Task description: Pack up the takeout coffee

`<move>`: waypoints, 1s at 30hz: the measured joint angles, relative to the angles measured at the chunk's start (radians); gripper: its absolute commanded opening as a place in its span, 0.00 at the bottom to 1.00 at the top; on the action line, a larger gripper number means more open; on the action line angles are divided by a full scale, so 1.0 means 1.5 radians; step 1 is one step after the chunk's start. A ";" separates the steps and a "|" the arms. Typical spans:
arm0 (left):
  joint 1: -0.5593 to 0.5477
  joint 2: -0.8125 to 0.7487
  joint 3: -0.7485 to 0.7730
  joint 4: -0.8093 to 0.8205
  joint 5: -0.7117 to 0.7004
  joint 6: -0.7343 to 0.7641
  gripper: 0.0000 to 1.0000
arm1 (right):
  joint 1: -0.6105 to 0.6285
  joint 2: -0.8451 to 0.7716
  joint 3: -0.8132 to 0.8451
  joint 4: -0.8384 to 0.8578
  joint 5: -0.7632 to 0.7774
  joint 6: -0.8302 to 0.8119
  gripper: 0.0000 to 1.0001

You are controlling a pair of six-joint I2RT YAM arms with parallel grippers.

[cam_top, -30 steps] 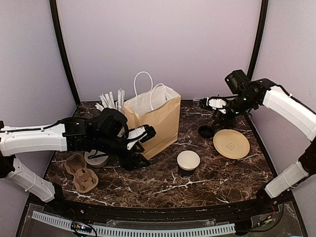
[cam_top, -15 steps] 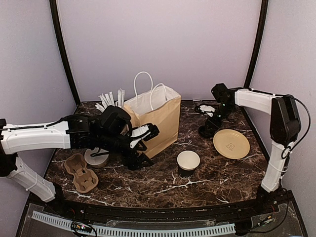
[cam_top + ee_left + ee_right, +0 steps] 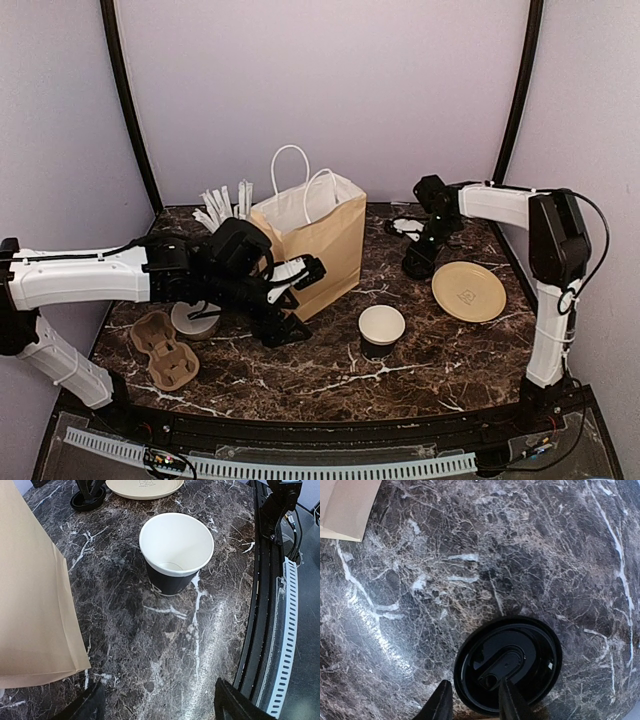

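Dropping onto the black lid [image 3: 510, 662], my right jaws have narrowed to straddle its rim, still apart (no clamp yet). Left jaws have spread wide, facing the open black cup [image 3: 176, 555] on the bench [image 3: 175, 645] near the paper bag [image 3: 30, 590]; lidding looks next.

My L gripper [image 3: 161, 707] gapes wide, arm reaching right; R gripper [image 3: 476, 705] points down, far right, fingers narrowly apart.
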 measured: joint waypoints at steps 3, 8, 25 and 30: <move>0.000 0.009 0.000 0.000 0.000 0.000 0.76 | 0.007 0.016 0.001 -0.004 0.005 -0.002 0.30; 0.000 0.011 0.000 0.000 0.000 0.001 0.76 | 0.011 0.031 0.001 -0.013 0.010 -0.002 0.26; 0.000 0.015 0.000 0.000 -0.003 0.003 0.76 | 0.026 0.036 -0.008 -0.018 0.046 0.002 0.06; 0.000 0.015 0.000 0.000 -0.003 0.003 0.76 | 0.026 0.036 -0.008 -0.019 0.047 0.007 0.03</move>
